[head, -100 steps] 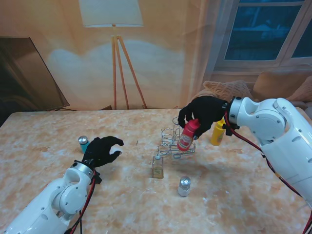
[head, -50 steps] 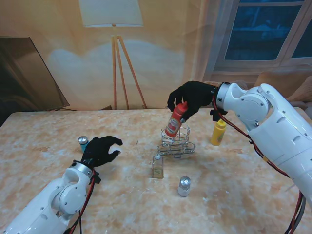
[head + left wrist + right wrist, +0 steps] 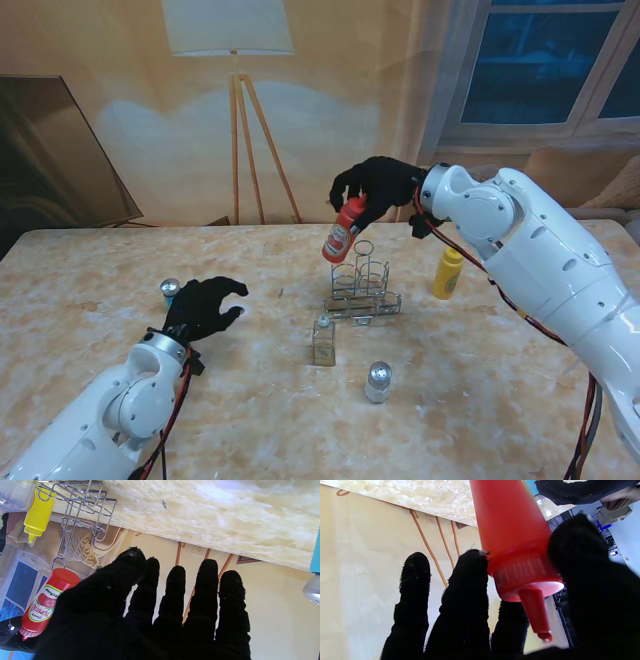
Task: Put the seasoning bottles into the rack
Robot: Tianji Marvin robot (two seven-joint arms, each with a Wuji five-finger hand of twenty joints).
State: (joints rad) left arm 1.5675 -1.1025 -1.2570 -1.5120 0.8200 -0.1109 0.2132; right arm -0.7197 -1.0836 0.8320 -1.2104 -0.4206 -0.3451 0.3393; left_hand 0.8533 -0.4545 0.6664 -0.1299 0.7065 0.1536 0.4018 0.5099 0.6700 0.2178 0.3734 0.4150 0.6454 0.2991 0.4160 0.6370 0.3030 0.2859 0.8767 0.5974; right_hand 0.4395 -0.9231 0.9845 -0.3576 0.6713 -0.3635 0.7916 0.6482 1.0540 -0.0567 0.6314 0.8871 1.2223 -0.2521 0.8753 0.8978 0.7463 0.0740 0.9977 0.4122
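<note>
from the stand, the right hand (image 3: 375, 185) grips the red ketchup bottle (image 3: 343, 231) by its cap end, tilted in the air over the wire rack (image 3: 362, 295). a yellow bottle (image 3: 447, 273) stands right of the rack, a small glass bottle (image 3: 323, 341) and a silver shaker (image 3: 378, 382) nearer to me, and a blue-bodied shaker (image 3: 170, 292) beside the left hand (image 3: 205, 309), whose curled fingers hold nothing. the left wrist view shows its fingers (image 3: 176, 592) spread apart, rack (image 3: 82, 510) and ketchup bottle (image 3: 45, 602) beyond. the right wrist view shows fingers (image 3: 466, 592) clamped around the bottle's (image 3: 512, 537) red cap.
</note>
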